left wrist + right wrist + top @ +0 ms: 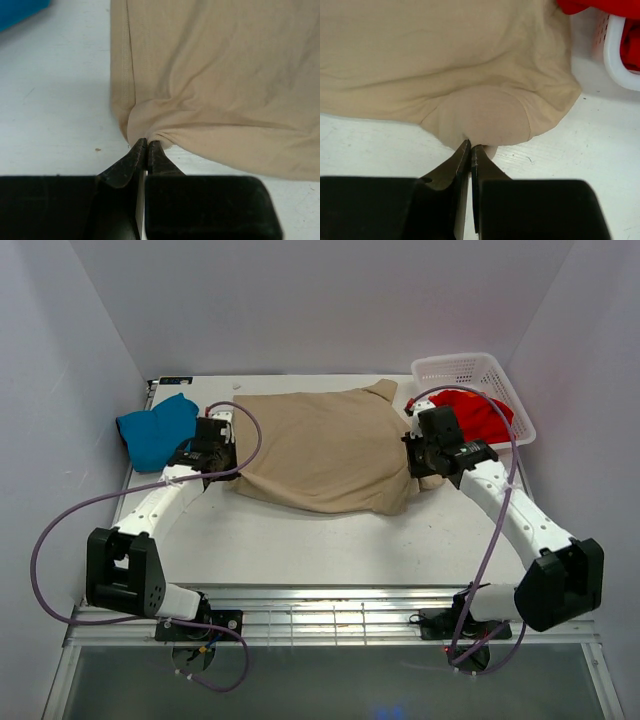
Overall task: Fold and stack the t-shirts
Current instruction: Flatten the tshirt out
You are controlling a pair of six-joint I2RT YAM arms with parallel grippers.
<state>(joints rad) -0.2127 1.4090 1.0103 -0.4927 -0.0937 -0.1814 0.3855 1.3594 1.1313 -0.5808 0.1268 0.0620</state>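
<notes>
1. Your left gripper (147, 145) has its fingers pressed together on a small pinch of the tan t-shirt (325, 450) at the shirt's left edge. In the left wrist view the cloth puckers into the tips.
2. Your right gripper (470, 148) is clamped the same way on the shirt's right edge. It grips a rounded flap there, probably a sleeve, not far from the white basket (465, 362).
3. The tan t-shirt lies spread across the middle of the table (300, 540), with its collar toward the far right. It is mostly flat, though wrinkles run toward both pinch points. No full fold shows in it.
4. The teal t-shirt (158, 430) sits in a flat, compact packet at the table's far-left edge, close to your left gripper and apart from the tan shirt. It reads as already folded.
5. The red t-shirt (475, 412) is heaped in the basket and spills over its near rim. You cannot tell from these views whether another shirt lies beneath it.
6. By this evidence you are early in the job. One shirt is laid out and gripped on both sides, ready for a first fold. Nothing is stacked, and only the basket's contents appear to await their turn.
</notes>
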